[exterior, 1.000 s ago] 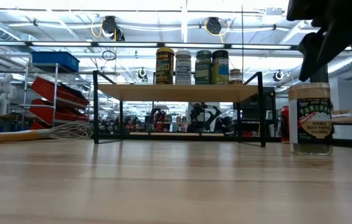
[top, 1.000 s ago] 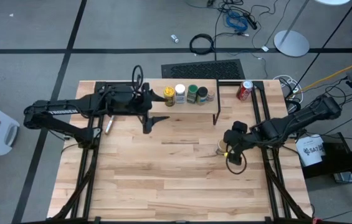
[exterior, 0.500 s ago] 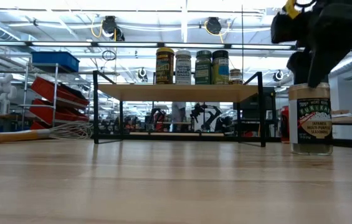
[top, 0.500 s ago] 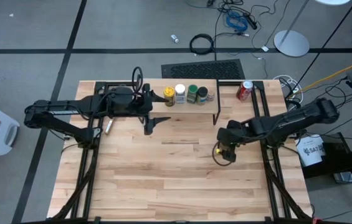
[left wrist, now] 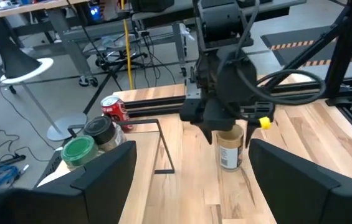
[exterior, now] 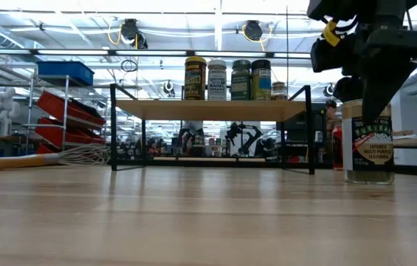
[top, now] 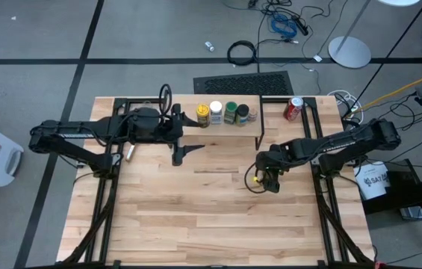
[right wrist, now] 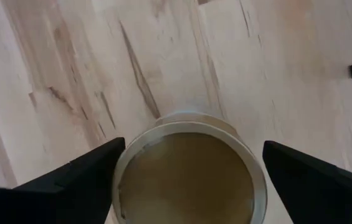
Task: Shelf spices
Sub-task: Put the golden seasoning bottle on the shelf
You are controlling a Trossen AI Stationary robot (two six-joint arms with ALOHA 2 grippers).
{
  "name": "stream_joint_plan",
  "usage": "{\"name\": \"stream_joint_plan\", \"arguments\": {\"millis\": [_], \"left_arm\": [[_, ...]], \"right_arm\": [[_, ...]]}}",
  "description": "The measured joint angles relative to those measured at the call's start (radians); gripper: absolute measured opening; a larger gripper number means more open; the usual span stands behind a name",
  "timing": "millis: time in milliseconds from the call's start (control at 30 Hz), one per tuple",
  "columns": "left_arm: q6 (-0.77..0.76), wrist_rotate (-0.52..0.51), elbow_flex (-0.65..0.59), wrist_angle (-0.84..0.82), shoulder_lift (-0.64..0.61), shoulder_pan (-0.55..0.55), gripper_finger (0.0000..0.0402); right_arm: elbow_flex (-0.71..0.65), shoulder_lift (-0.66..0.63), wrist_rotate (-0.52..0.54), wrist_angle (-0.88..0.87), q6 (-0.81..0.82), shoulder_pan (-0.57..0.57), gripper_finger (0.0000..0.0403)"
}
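Note:
A clear jar with a tan lid (right wrist: 187, 177) stands upright on the table (exterior: 368, 140), right of the shelf. My right gripper (right wrist: 188, 174) is open and hangs over it pointing down, one finger on each side of the lid; I see no touch. From overhead the right gripper (top: 264, 178) hides the jar. The shelf (exterior: 208, 109), a light-wood board on black legs, carries a yellow jar (exterior: 195, 77), a white-lidded one (exterior: 216, 80), a green-lidded one (exterior: 240, 80) and a dark-lidded one (exterior: 261, 80), all upright. My left gripper (top: 184, 149) is open beside the shelf's near left corner.
A red soda can (top: 293, 109) stands at the far edge, right of the shelf. A wire whisk (exterior: 60, 157) lies on the table left of the shelf. The near half of the wooden tabletop (top: 211, 224) is bare.
My right gripper has moved toward the table's left edge and down, from beside the tan-lidded jar to directly over it, and its fingers now reach around the jar's top. The jar has stayed in place.

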Motion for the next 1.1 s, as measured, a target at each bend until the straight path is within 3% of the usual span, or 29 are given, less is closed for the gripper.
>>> {"name": "stream_joint_plan", "arguments": {"millis": [333,533,900,1100], "left_arm": [[-0.005,0.0,0.0,-0.014,0.0,-0.034,0.032],[-0.082,0.0,0.0,-0.067,0.0,-0.034,0.032],[-0.162,0.019,0.0,-0.055,0.136,-0.098,0.032],[-0.182,0.017,-0.001,0.115,0.247,-0.164,0.032]], "right_arm": [[0.0,0.015,-0.003,-0.001,0.05,-0.005,0.03],[0.008,0.015,0.0,-0.009,0.077,-0.005,0.0271],[0.2,0.016,-0.004,-0.052,0.071,-0.002,0.0274],[0.344,0.016,-0.005,-0.065,0.066,-0.002,0.0275]]}}
